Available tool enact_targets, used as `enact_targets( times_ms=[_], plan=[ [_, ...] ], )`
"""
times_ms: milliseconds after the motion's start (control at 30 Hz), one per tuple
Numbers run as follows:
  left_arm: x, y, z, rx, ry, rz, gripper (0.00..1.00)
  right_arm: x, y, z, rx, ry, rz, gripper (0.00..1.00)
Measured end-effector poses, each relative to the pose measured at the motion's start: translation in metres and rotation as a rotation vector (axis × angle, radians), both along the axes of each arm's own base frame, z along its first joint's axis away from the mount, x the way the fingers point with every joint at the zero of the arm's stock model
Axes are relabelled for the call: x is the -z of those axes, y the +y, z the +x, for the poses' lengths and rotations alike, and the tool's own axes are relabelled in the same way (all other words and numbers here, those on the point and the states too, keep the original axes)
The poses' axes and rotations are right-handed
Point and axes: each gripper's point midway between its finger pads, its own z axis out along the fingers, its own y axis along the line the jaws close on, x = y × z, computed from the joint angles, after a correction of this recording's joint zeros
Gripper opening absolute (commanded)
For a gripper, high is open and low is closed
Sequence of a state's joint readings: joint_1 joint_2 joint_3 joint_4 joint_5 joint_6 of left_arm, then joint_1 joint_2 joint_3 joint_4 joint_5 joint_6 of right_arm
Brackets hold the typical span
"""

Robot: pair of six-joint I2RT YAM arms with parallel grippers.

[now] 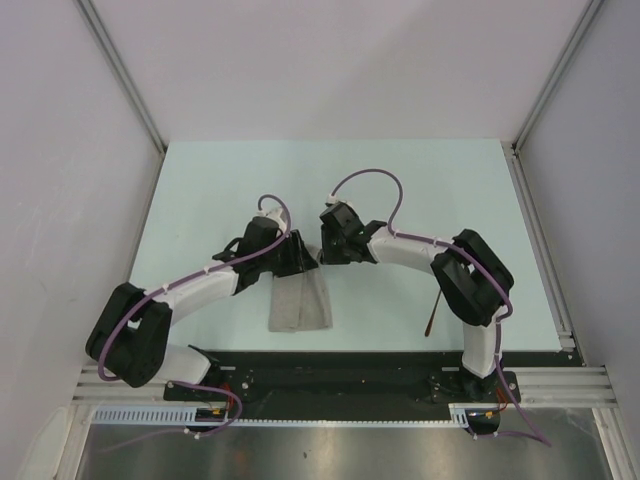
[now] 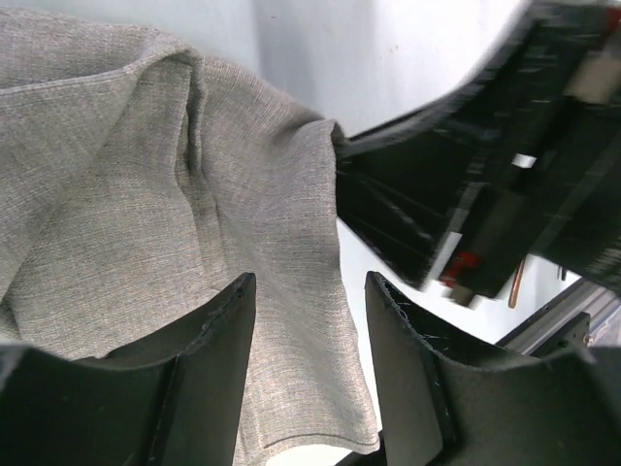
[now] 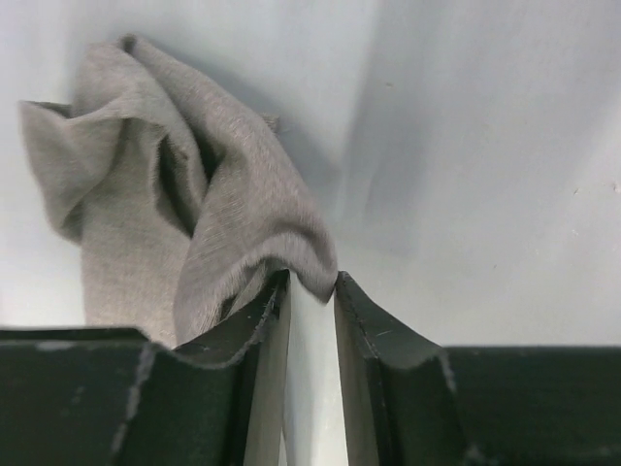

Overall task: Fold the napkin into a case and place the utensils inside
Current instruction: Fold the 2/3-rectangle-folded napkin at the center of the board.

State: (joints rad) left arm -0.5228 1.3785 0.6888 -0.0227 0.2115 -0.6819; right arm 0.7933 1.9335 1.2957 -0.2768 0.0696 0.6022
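The grey-beige napkin [image 1: 300, 303] lies bunched in a narrow strip at the table's near middle, its far end lifted. My right gripper [image 3: 310, 282] is slightly open and opening at a fold of the napkin [image 3: 233, 209]; the rest hangs crumpled to its left. The right gripper [image 2: 417, 209] also shows in the left wrist view, at the cloth's corner. My left gripper [image 2: 310, 296] is open above the napkin [image 2: 146, 223], and the cloth runs under the gap. In the top view the left gripper [image 1: 297, 255] and right gripper [image 1: 326, 245] sit close together. The copper fork [image 1: 432, 312] lies at the right, partly hidden by the right arm. The black piece's end shows past the right gripper in the left wrist view.
The copper fork's handle [image 2: 517, 282] shows past the right gripper in the left wrist view. A black base strip [image 1: 330, 362] and metal rail [image 1: 560, 385] run along the table's near edge. White walls enclose the light table [image 1: 420, 190].
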Motion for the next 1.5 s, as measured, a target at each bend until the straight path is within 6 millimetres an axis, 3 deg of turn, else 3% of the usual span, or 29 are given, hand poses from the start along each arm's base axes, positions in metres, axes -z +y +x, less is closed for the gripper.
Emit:
enact_targets(
  times_ms=[167,500,733,867,1033,1233,1500],
  plan=[
    [0.002,0.001,0.000,-0.003,-0.001,0.009,0.54,-0.012,0.000,0.002,-0.008,0.002,0.078,0.31],
    [0.009,-0.006,-0.010,0.042,0.012,0.083,0.54,-0.023,-0.003,0.026,0.003,0.002,0.195,0.40],
    [0.003,-0.014,-0.024,0.078,0.002,0.088,0.54,-0.007,-0.027,0.048,0.025,0.056,0.297,0.44],
    [0.006,-0.018,-0.039,0.068,-0.004,0.164,0.54,0.011,-0.050,0.041,0.068,0.134,0.391,0.47],
    [0.014,-0.040,-0.067,0.101,-0.012,0.332,0.54,0.010,-0.057,0.035,0.090,0.171,0.524,0.50],
    [0.025,-0.069,-0.084,0.105,-0.047,0.550,0.55,0.007,-0.069,0.024,0.109,0.194,0.571,0.54],
    [0.040,-0.066,-0.102,0.076,-0.098,0.820,0.56,0.005,-0.071,0.011,0.093,0.195,0.561,0.59]
  ],
)
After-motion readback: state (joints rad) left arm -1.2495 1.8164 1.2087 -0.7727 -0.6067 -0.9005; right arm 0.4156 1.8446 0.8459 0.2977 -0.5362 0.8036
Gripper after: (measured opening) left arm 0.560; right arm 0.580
